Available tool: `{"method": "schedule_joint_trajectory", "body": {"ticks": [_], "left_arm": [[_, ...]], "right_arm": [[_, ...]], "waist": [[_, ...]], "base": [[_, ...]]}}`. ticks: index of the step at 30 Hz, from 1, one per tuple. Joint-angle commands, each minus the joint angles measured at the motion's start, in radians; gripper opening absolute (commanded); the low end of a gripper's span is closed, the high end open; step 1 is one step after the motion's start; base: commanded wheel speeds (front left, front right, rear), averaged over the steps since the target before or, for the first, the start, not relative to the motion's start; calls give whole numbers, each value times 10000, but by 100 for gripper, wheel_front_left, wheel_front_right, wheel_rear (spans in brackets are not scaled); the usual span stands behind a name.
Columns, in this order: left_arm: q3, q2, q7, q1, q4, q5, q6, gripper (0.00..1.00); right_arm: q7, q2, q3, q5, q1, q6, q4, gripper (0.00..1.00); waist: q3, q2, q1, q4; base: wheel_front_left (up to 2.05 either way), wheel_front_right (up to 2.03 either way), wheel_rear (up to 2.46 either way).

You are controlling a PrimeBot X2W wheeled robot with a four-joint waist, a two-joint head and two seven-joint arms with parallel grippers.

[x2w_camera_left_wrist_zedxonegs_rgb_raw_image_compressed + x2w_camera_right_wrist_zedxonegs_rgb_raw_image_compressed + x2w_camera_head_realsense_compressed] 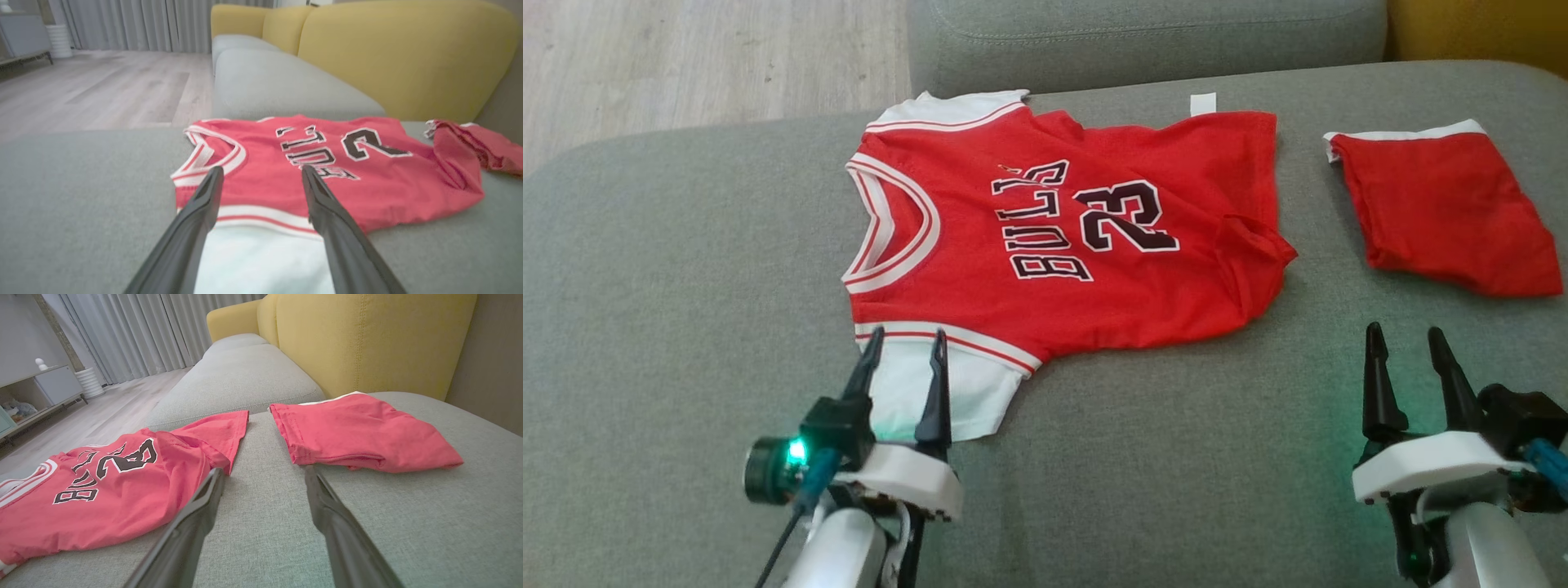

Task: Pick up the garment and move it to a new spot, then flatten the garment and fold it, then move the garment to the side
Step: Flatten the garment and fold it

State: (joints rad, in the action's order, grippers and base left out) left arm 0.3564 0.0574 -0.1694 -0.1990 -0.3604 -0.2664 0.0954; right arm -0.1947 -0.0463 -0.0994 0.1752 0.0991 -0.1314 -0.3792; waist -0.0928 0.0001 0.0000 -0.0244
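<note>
Red jersey (1054, 245) reads "BULLS 23"; L gripper (909, 333) & R gripper (1405, 329) both spread apart, empty.

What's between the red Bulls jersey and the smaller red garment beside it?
Nothing; bare grey sofa cushion separates the jersey from the smaller red garment, clearest in the head view.

Red Bulls 23 jersey (1045, 245) spread flat, hem corner rumpled.
</note>
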Motion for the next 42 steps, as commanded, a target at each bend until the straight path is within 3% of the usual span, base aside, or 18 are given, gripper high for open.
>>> {"method": "schedule_joint_trajectory", "body": {"ticks": [1,9,17,30,31,32,37,42], "left_arm": [[-245,115,84,-168,224,-27,-13,100],[28,280,1705,8,-455,22,254,100],[-335,597,2161,-12,-875,170,1138,100],[-77,635,3131,-74,-1517,-174,812,100],[-28,639,3245,-62,-1540,-202,747,53],[14,643,3330,-53,-1539,-228,687,0],[14,646,3158,-59,-1177,-317,645,0],[-196,600,2155,-205,-451,-413,683,0]], "right_arm": [[-112,-40,236,20,413,7,331,100],[-184,-40,329,81,428,7,234,100],[-227,-40,422,155,487,7,185,100],[-275,-39,460,156,600,7,89,100],[-276,-39,457,154,608,7,75,100],[-278,-39,453,152,613,7,60,100],[-292,-39,419,139,612,7,-4,100],[-251,-39,417,81,677,7,-22,100]], "waist": [[-9,-1,0,20],[-36,-1,0,75],[-169,-1,0,-76],[-306,-1,0,-188],[-295,-1,0,-195],[-284,-1,0,-199],[-208,-1,0,-149],[-158,-1,0,17]], "base": [[0,0,0],[0,0,0],[0,0,0],[0,0,0],[0,0,0],[0,0,0],[0,0,0],[0,0,0]]}}
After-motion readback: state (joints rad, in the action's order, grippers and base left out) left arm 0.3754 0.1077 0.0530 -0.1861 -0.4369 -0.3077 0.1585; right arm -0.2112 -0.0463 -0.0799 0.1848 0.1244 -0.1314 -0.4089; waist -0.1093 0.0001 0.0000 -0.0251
